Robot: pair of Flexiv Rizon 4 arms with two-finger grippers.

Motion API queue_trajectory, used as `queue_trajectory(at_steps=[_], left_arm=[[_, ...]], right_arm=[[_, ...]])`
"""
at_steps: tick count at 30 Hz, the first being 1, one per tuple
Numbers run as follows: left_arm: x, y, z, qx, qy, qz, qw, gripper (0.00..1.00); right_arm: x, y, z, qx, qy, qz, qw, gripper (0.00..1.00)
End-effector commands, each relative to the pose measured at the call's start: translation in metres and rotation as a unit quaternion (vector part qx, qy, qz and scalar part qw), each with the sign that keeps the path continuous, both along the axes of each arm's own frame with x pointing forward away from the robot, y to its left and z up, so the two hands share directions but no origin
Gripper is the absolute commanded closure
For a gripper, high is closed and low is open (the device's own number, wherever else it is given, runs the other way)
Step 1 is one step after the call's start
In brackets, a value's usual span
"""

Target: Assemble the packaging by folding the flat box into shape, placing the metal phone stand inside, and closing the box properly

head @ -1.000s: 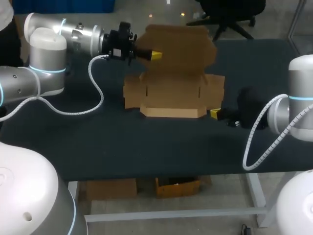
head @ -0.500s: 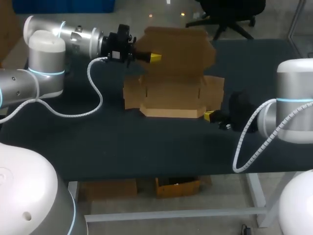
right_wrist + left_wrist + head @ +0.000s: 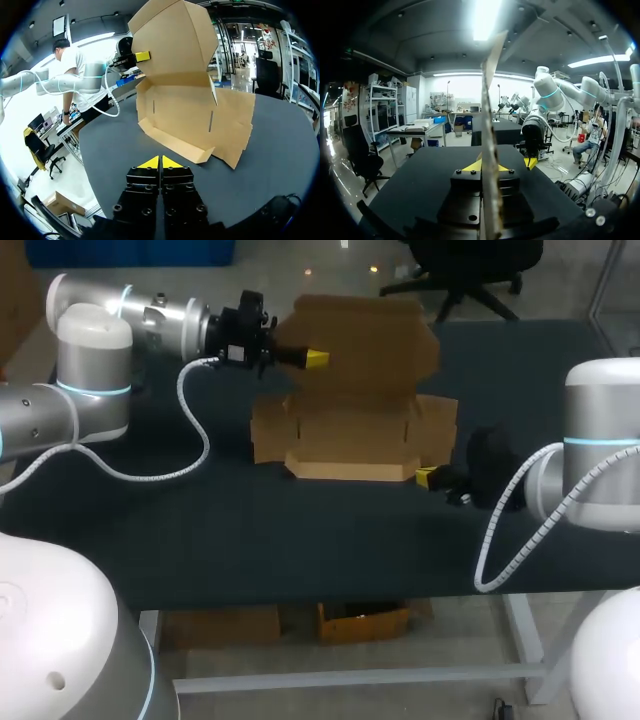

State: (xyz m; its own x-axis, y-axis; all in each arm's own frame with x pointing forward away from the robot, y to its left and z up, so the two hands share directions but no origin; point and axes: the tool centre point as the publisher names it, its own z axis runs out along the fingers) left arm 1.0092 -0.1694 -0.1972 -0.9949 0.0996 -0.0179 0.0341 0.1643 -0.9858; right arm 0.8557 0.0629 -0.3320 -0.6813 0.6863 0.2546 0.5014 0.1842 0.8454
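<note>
Centrally, half-folded cardboard box [image 3: 352,428] on dark table [image 3: 250,530].

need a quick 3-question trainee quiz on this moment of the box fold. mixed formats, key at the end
1. True or false: the left gripper is shut on the raised lid of the brown cardboard box.
2. Multiple choice: the right gripper is A) clamped on the box's front wall, B) shut and empty near the box's front right corner, C) reaching inside the box.
3. Short answer: is the box's lid open or closed?
Key: 1 true; 2 B; 3 open.
</note>
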Motion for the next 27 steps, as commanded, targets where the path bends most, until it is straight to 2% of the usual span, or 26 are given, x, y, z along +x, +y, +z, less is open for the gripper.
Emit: queue_trajectory(at_steps=[1, 9, 27], left_arm=[[-0.001, 0.001, 0.0, 0.001, 0.0, 0.001, 1.0, 1.0], [-0.001, 0.001, 0.0, 0.001, 0.0, 0.001, 1.0, 1.0], [-0.001, 0.001, 0.0, 0.001, 0.0, 0.001, 1.0, 1.0]], right_arm=[[0.003, 0.007, -0.004, -0.002, -0.007, 0.003, 1.0, 1.0], [0.016, 0.033, -0.019, 0.002, -0.031, 0.019, 0.999, 1.0], [0.041, 0.081, -0.047, -0.004, -0.031, 0.014, 0.999, 1.0]])
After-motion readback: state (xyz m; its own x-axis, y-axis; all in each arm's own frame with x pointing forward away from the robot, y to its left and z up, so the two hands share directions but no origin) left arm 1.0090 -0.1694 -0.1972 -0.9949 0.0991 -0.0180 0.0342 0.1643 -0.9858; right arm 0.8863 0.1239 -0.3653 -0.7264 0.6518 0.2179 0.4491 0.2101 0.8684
